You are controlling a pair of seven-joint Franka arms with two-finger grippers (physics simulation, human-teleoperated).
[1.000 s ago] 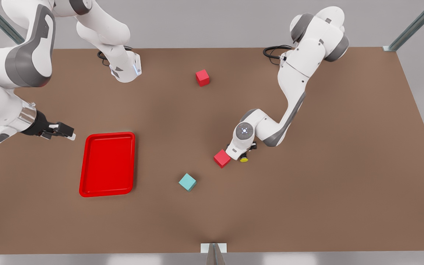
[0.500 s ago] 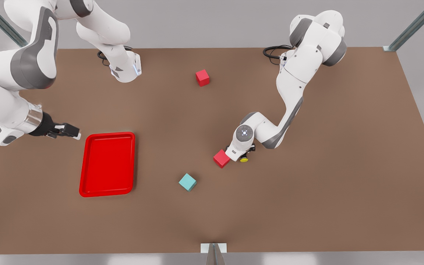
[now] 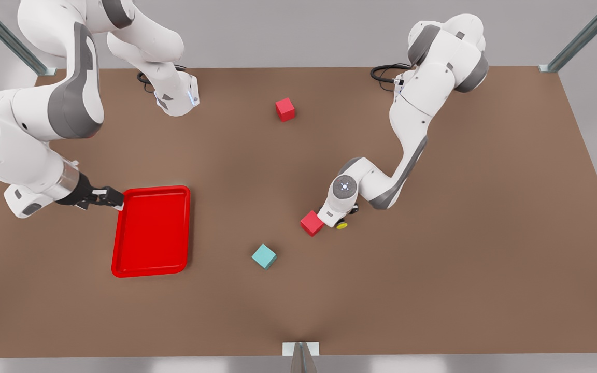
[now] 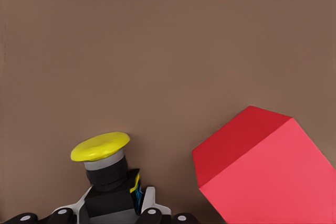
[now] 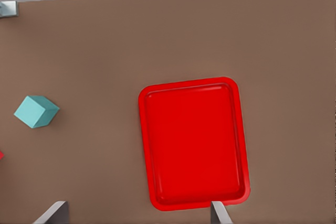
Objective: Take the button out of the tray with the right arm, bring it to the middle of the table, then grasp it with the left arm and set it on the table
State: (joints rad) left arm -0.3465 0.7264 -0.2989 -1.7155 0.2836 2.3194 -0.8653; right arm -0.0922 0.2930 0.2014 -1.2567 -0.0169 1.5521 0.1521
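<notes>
The button (image 3: 342,226), yellow cap on a black-and-grey body, is near the middle of the table (image 3: 459,233), just beside a red cube (image 3: 312,223). In the left wrist view the button (image 4: 101,147) stands upright with my left gripper (image 4: 113,208) shut on its black body, low over the brown top. On the front view's left lies the red tray (image 3: 151,230), with nothing in it. My right gripper (image 3: 116,200) hovers at its far-left corner. The right wrist view looks down on the tray (image 5: 191,142) between the right gripper's (image 5: 136,214) wide-apart fingers.
The red cube (image 4: 268,171) sits very close to the held button. A teal cube (image 3: 264,256) lies between the tray and the button, also seen as the teal cube (image 5: 35,111). Another red cube (image 3: 285,109) rests near the far edge.
My right arm has swung toward the tray, bringing its gripper to the tray's corner. The left gripper with the button has sunk slightly toward the table.
</notes>
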